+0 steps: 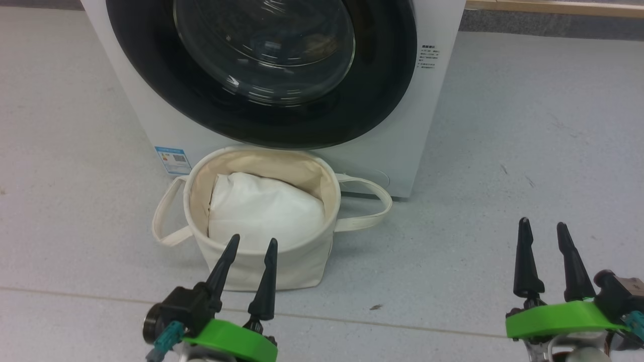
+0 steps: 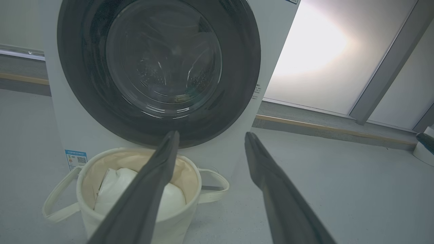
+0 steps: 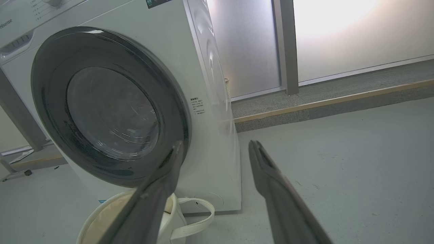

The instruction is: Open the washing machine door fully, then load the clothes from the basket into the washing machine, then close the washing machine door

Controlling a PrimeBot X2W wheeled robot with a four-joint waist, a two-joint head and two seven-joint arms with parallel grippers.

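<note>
Washing machine stands at upper centre of the frame, door shut flush against it; I judge loading not done, so the door must be opened. Behind its glass, contents too dim to tell. Basket below holds white clothes. Left hand and right hand, lower corners, hang released, empty

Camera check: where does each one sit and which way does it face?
Head: high, looking down at basket and washer door; left claw, right claw at bottom.
Left wrist: low, facing door head-on; own fingers.
Right wrist: low, further right, facing door obliquely; own fingers.
All share door and basket.
</note>
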